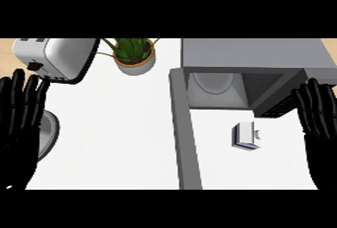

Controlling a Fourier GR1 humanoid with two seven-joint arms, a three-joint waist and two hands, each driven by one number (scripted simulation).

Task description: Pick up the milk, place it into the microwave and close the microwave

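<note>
resting at both side edges, left hand [20,120] and right hand [319,118] show fingers straight and spread, holding nothing. milk [245,136] stands on the white surface [118,133], near side of the open microwave [256,62], right of its swung-out door [184,133]. pick-up step judged not yet begun. next move calls for the right hand to reach left to the carton and curl round it.

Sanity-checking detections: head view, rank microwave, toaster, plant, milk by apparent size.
1. microwave, by far the largest
2. toaster
3. plant, pot and leaves together
4. milk, smallest

The toaster is cut by the view's edge, yet its lead over the plant is real.
</note>
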